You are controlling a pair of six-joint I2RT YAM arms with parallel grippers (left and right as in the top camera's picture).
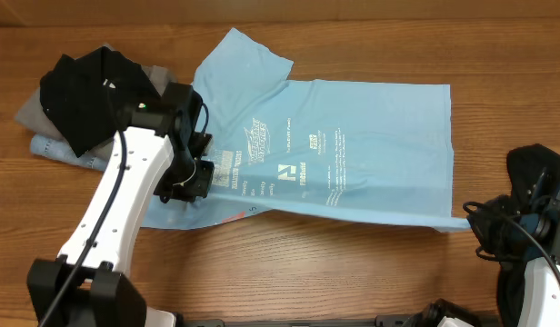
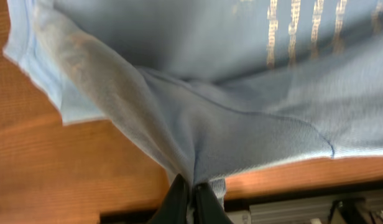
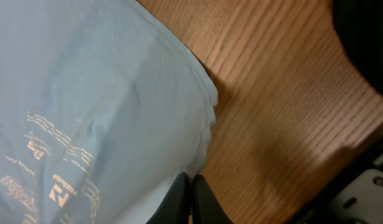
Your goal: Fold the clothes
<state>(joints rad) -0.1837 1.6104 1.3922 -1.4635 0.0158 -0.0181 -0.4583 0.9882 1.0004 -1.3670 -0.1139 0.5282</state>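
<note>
Overhead: light blue T-shirt lies spread across the middle of the wooden table, print side up, white lettering near its centre. One short sleeve points toward the far edge of the table. The shirt's near edge runs in a straight, taut line between the two grippers, with a narrow shadow on the wood beneath it. Left gripper sits at the left end of that edge, at the end of the white left arm. In the left wrist view its fingers are pressed together, with a gathered ridge of blue fabric drawn down and pinched between them; the cloth fans out and away from the pinch. Right gripper is at the right end of the edge, close to the table's right side. Its fingers are likewise closed, nipping the shirt at its hemmed corner, with bare wood just beside it. Other clothes are piled at the far left of the table, touching or just beside the shirt's left end: a black garment on top, a grey garment under it, a denim-blue garment at the near side of the pile. Cannot tell how much of the shirt's near edge is clear of the table.
</note>
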